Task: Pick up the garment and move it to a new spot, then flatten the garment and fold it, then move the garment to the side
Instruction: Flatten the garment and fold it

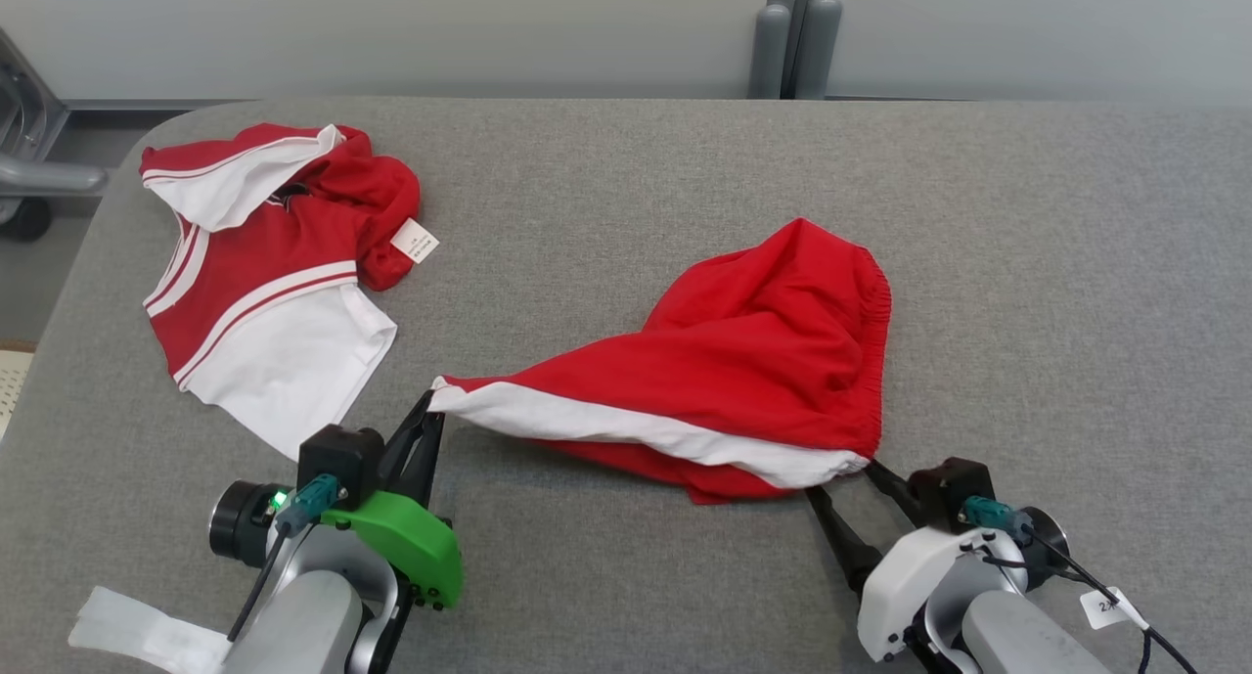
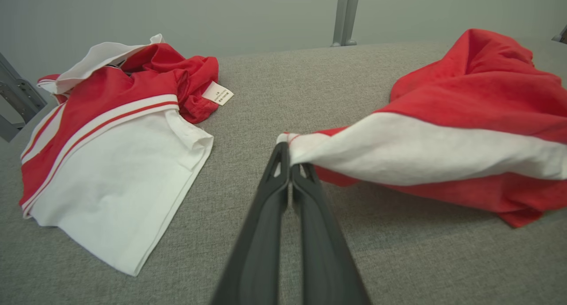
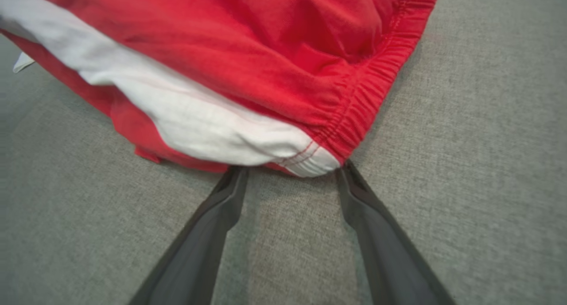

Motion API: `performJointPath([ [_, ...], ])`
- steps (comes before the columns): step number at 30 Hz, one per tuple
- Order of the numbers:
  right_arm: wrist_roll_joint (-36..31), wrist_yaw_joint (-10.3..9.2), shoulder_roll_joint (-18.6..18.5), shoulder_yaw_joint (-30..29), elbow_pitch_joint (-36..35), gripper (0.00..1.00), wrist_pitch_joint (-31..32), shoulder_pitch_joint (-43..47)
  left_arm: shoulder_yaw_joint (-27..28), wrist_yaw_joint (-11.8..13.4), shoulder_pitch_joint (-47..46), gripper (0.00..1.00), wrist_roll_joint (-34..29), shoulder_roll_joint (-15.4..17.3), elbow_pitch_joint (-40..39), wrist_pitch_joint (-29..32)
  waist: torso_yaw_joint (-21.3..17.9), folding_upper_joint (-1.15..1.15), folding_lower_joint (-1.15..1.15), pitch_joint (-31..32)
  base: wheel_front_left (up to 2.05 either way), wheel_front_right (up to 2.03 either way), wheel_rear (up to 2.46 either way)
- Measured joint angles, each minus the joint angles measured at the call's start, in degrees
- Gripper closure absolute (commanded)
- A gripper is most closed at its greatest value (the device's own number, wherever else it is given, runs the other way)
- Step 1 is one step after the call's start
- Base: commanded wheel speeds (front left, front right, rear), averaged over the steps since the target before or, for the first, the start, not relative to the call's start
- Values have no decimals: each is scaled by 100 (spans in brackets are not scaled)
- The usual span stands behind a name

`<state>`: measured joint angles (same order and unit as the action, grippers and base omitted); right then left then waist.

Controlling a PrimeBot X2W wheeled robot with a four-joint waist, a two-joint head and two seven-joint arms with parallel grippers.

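The red shorts [image 1: 743, 361] with a white stripe lie bunched in the middle of the grey table [image 1: 626, 165], a little to the right. The left gripper [image 1: 430, 410] is clamped on their left corner, which is pulled out to a point. The right gripper [image 1: 843, 483] has its fingers spread apart, tips touching the near right corner by the elastic waistband. A red-and-white shirt [image 1: 264, 283] lies crumpled at far left.

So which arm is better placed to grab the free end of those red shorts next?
The right, likely: the open right end effector straddles the waistband corner of the red fabric shorts with a white stripe; the left end effector is shut on the opposite corner, so it is busy.
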<state>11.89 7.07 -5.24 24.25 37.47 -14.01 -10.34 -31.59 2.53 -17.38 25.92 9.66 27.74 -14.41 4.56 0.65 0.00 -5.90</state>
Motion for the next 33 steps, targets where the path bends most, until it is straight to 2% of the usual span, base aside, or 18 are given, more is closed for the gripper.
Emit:
performJointPath([
  [3,96,0,7,132,-5,51,-5,-69,11,0,5,100,-42,1,-7,0,-9,0,0,-8,0,0,0],
  [4,105,0,0,185,-13,55,-7,-99,26,0,10,100,-56,2,-11,0,-16,0,0,-8,0,0,0],
  [7,123,0,0,307,-44,75,-8,-148,99,0,41,100,-57,14,-25,0,-47,0,0,-6,0,0,0],
  [9,141,5,-2,390,-91,100,-8,-188,165,0,97,100,-57,29,-35,0,-91,0,0,-2,0,0,0],
  [14,235,5,-47,372,-423,100,-15,-247,252,1,133,100,-57,32,-71,0,-213,0,0,13,0,0,0],
  [21,292,5,-158,147,-1463,100,-34,-440,532,10,147,100,-112,55,-405,0,-389,0,0,81,0,0,0],
  [26,419,7,-280,-180,-2175,100,-43,-446,803,36,145,100,-157,65,-945,-1,-515,0,0,177,0,0,0],
  [33,506,5,-630,-779,-3377,100,-57,-455,1170,53,121,100,-322,166,-1991,-2,-699,0,0,364,0,0,0],
])
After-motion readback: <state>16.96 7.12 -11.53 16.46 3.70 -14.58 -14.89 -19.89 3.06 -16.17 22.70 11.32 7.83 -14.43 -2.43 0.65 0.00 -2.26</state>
